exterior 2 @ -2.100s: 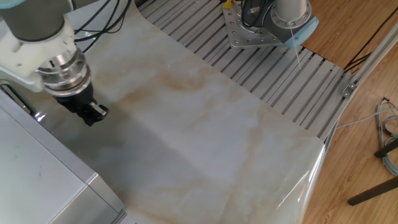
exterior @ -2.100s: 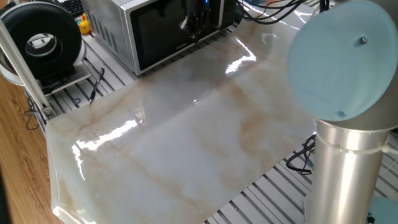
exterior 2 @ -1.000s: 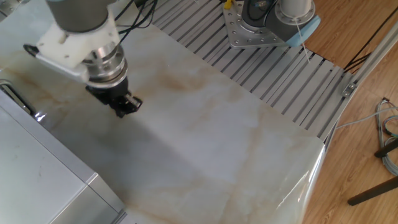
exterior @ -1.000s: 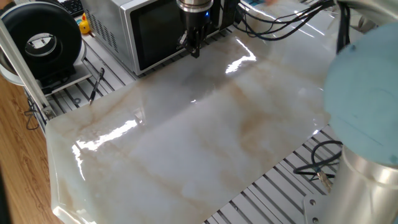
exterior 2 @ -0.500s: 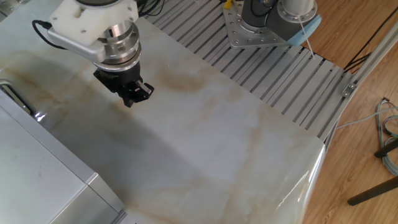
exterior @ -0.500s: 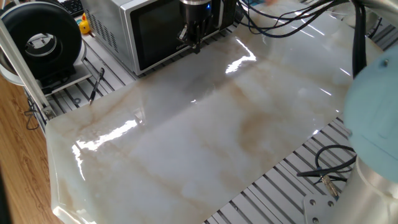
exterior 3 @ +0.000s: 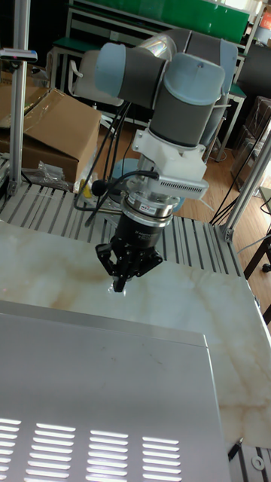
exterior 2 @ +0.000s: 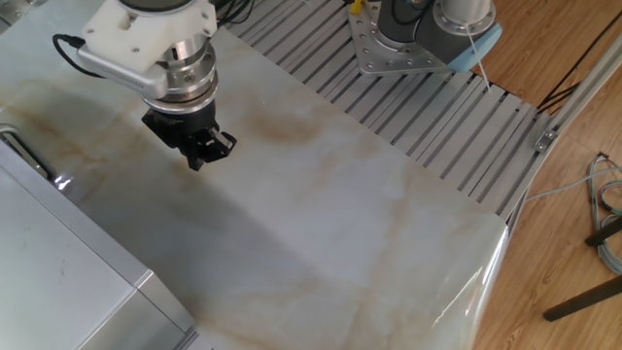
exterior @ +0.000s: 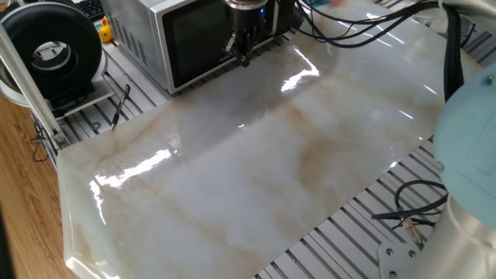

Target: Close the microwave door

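The microwave (exterior: 136, 31) stands at the table's far left corner, a silver box with vented sides. The microwave door (exterior: 198, 43), dark glass, lies flush with the front of the box. My gripper (exterior: 243, 60) hangs point-down just in front of the door's right part, well above the marble sheet. In the other fixed view the gripper (exterior 2: 201, 157) is a short way off the microwave's top edge (exterior 2: 58, 272). The tall fixed view shows the gripper (exterior 3: 120, 285) just beyond the microwave's top (exterior 3: 98, 376), fingers together with nothing between them.
A round black fan-like device (exterior: 50, 46) sits left of the microwave, with a yellow toy (exterior: 105, 31) behind it. Cables (exterior: 349, 23) trail at the back. A glossy marble sheet (exterior: 256, 170) covers the slatted table (exterior 2: 408, 97). The arm's pale blue shoulder (exterior: 469, 139) fills the right foreground.
Over two seconds the gripper drew away from the microwave front and rose a little. In the last half second it shifted slightly back toward it. The door looks the same throughout.
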Controlling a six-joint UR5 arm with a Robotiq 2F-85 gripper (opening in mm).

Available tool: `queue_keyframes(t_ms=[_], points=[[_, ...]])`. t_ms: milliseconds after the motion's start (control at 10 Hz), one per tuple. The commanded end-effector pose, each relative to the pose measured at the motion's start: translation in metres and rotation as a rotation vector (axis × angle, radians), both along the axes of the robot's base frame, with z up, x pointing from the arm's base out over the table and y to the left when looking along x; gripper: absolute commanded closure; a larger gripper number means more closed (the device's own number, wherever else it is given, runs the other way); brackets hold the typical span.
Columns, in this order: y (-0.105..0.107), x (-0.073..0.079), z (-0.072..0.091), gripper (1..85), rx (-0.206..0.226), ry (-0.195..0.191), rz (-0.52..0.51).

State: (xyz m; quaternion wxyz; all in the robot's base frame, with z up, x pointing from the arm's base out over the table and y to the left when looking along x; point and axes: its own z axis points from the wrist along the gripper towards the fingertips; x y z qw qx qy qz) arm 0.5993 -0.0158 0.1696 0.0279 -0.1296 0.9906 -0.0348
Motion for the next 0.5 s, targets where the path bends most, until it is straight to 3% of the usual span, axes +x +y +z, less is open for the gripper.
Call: queue_keyframes(t_ms=[0,400], points=[[-0.0013,-0.0016,0.0070,84.3,0.016,-0.007,0.000],[-0.0053,-0.0043,0.0137,84.3,0.034,0.004,0.005]])
